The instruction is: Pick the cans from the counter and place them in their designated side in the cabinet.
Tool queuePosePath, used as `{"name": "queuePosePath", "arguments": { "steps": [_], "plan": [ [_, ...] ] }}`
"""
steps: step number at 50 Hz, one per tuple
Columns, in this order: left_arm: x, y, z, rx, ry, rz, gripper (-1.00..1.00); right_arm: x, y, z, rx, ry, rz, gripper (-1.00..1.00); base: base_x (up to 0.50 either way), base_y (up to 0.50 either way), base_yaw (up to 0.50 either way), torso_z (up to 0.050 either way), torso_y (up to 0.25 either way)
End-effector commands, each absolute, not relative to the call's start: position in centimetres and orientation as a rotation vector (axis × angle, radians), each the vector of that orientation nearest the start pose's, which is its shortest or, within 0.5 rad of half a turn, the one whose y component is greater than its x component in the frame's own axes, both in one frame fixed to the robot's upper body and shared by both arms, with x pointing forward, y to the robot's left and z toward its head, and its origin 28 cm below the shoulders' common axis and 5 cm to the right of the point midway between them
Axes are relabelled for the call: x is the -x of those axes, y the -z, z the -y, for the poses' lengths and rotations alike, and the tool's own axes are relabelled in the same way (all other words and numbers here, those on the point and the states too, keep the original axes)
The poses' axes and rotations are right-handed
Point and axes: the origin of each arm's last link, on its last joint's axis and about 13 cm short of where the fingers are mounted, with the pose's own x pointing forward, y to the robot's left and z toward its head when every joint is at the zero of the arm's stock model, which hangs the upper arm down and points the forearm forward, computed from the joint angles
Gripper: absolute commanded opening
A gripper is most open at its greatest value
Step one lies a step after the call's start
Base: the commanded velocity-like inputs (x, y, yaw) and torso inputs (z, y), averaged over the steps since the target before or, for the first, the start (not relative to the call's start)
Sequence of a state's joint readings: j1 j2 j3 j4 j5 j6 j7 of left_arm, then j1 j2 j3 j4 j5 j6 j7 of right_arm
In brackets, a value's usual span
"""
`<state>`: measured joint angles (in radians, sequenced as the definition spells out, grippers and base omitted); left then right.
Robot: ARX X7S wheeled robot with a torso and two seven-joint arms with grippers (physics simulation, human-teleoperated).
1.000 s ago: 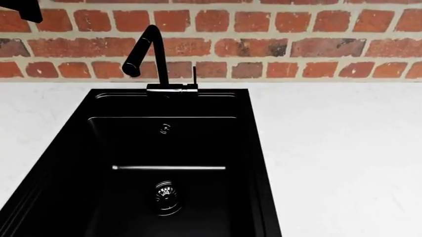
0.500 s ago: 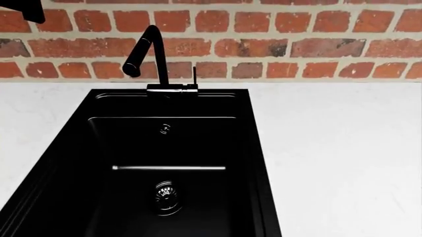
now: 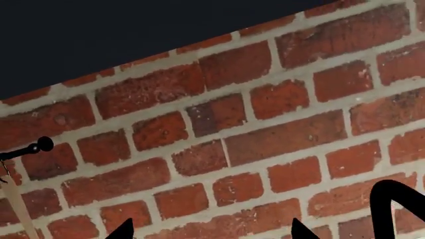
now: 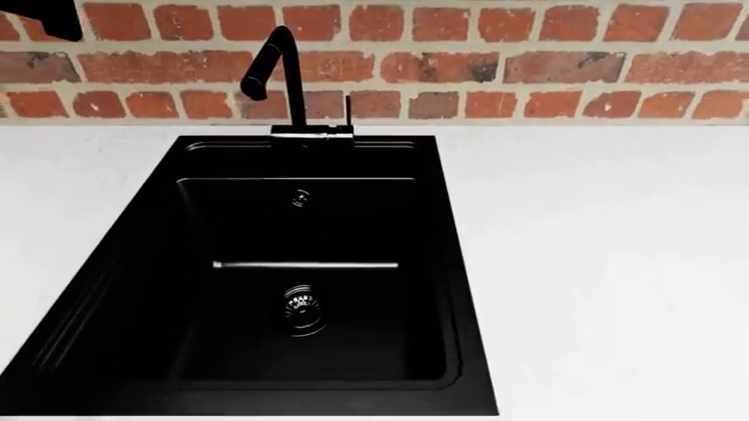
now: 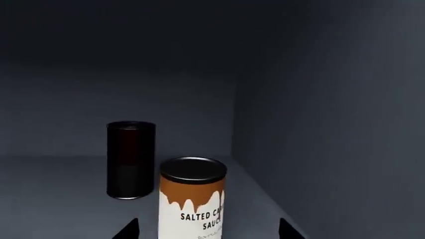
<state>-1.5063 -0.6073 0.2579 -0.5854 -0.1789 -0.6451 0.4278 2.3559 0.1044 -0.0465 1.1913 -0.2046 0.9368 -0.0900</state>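
My head view has tilted down, showing more sink (image 4: 316, 263). My right gripper (image 5: 207, 229) stands spread around the caramel can (image 5: 192, 199) in the cabinet (image 5: 319, 124): not yet grasped.

"SALTED CA… SAUC…" on can (image 5: 192, 201)

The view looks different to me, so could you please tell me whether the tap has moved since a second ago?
No. The tap still stands on the sink's rear rim; the camera shifted.
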Motion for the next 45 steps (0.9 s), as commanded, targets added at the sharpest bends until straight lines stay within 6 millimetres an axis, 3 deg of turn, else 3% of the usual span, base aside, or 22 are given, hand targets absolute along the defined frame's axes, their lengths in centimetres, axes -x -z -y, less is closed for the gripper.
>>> {"name": "queuePosePath", "arguments": {
  "steps": [1, 26, 45],
  "plan": [
    [-35.0, -36.5, -39.7, -0.263, 0.011, 0.153, 1.0, -29.6, -56.3, 15.2, 0.109, 0.193, 0.217, 1.0, -0.32, 0.0, 0.0, 0.0, 0.0],
    [-35.3, -35.8, -38.9, -0.256, 0.021, 0.167, 1.0, -30.0, -56.0, 15.9, 0.143, 0.133, 0.194, 1.0, -0.29, 0.0, 0.0, 0.0, 0.0],
    [-35.1, -33.9, -36.4, -0.196, 0.019, 0.265, 1.0, -31.5, -54.8, 16.6, 0.135, 0.013, 0.181, 1.0, -0.15, 0.0, 0.0, 0.0, 0.0]
  ]
}}
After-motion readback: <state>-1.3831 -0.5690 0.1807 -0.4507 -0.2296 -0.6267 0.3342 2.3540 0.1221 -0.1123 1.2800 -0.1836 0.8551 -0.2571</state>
